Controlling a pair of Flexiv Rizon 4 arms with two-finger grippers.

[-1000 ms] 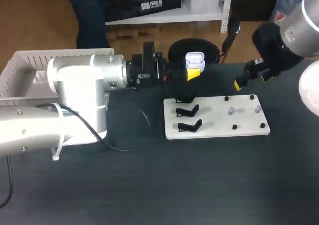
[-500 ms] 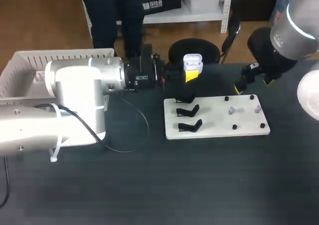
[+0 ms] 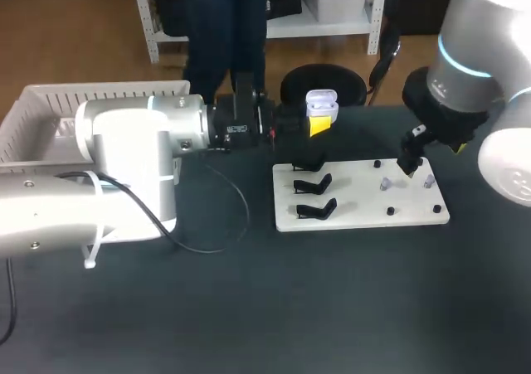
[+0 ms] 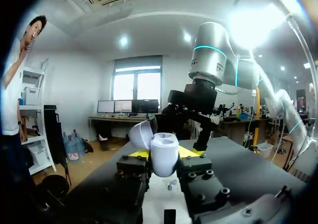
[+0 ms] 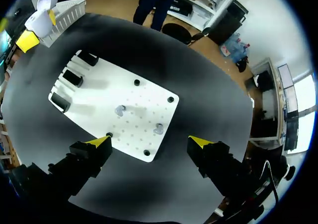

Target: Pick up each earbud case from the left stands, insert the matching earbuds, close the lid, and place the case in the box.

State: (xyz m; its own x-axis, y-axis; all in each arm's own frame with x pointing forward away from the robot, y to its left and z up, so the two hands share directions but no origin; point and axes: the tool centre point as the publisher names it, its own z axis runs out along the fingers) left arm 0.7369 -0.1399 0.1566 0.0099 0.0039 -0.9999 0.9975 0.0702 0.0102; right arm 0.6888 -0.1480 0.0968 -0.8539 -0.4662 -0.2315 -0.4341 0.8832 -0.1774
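Note:
A white earbud case (image 3: 322, 103) with its lid up is held above the table's far side, my left gripper (image 3: 319, 125) shut on it. In the left wrist view the case (image 4: 163, 153) sits between that gripper's (image 4: 164, 157) yellow tips. A white board (image 3: 357, 212) carries three empty black stands (image 3: 314, 183) on its left side and two earbuds (image 3: 385, 183) on its right. My right gripper (image 3: 412, 162) hovers over the board's right part. In the right wrist view it (image 5: 149, 141) stands open above the board (image 5: 94, 102), with one earbud (image 5: 158, 129) just ahead of it and another earbud (image 5: 119, 110) further in.
A white slatted basket (image 3: 50, 113) stands at the far left behind my left arm. A black cable (image 3: 236, 200) trails from the left arm across the dark table top. The board has small black pegs (image 3: 390, 211) near its corners.
My right arm has come down a little from just by the board's far right corner to over the earbuds. The left arm and the case have barely moved.

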